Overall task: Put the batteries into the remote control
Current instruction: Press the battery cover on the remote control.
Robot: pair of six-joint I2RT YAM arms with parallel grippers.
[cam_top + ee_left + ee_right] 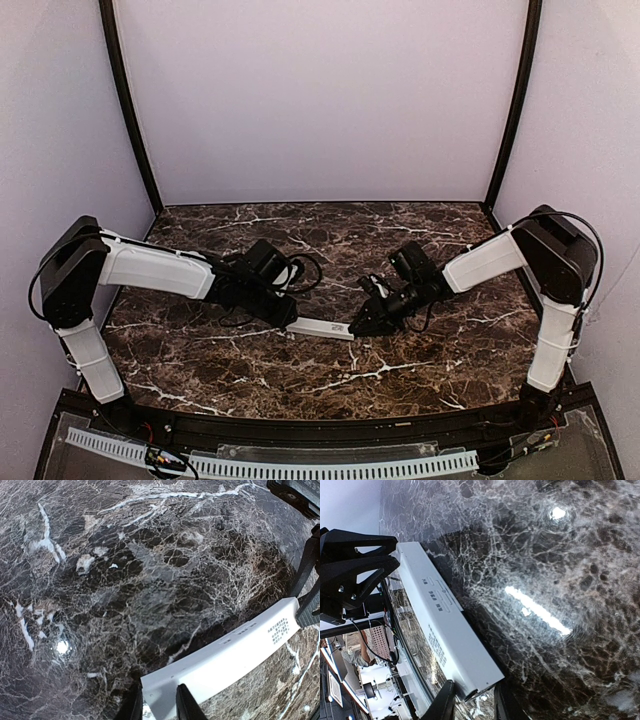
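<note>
I have the remote control (322, 328) spanned between the two arms near the middle of the dark marble counter (400, 230), a little toward the near half, its long axis running left to right. The left tool (288, 320) is clenched on the left end: in the left wrist view its fingers (186, 705) sit on either side of the white corner. The right tool (360, 326) grasps the right end in the same way, its fingers (445, 704) flanking that end in the right wrist view. I cannot tell whether the bar rests on the stone or hangs just above it. Bare counter lies on every side of it. The back edge under the pale walls (320, 100) is well apart, as are both side edges and the black posts (128, 110) at the rear corners, and the near edge is closer but still apart. The forearms reach inward from the sides, leaving the rear centre and front centre open. The face of the remote control turned toward the wrist cameras carries small grey print (279, 630) and a few short marks. It looks closed, and I cannot see what is inside.
</note>
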